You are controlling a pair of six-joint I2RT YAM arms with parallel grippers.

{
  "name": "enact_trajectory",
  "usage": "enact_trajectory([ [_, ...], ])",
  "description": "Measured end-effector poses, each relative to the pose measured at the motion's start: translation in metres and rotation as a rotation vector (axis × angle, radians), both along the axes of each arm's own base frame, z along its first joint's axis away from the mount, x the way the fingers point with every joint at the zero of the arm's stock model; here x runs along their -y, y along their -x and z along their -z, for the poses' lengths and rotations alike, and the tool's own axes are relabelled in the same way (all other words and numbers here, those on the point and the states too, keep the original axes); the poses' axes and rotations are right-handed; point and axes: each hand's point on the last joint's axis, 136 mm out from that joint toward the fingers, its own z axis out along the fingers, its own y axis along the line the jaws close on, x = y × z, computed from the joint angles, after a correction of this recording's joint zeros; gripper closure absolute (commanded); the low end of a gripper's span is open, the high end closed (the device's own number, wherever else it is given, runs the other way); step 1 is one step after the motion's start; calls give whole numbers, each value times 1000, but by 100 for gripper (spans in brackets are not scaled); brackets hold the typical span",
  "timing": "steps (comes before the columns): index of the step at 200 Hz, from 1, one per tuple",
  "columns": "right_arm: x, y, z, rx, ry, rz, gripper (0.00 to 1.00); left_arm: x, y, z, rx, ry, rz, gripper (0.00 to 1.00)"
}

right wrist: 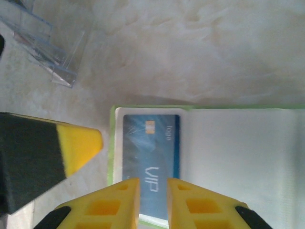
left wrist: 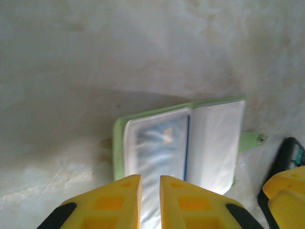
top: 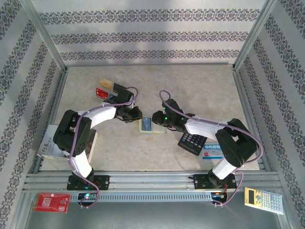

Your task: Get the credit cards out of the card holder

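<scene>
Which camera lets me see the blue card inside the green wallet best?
The right wrist view: the blue card is big and sharp, with VIP readable. The left wrist view shows it blurry; the top view shows a tiny blue patch.

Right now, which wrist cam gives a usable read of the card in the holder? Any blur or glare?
Right wrist: sharp, VIP lettering on the blue card reads clearly inside the card holder. Left wrist: soft overall, the card a pale smear, broad shadow on the table beyond the holder. Top external: evenly lit, holder too small for detail.
</scene>
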Motion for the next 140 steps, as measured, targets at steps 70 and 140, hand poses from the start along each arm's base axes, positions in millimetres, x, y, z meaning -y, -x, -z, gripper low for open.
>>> enact_trajectory([
  [70,-13,3,31,-109,-25,-16,84,2,5,5,-24,14,10,86],
  [140,-13,5,43,-146,-24,-3,86,3,9,18,-62,14,18,88],
])
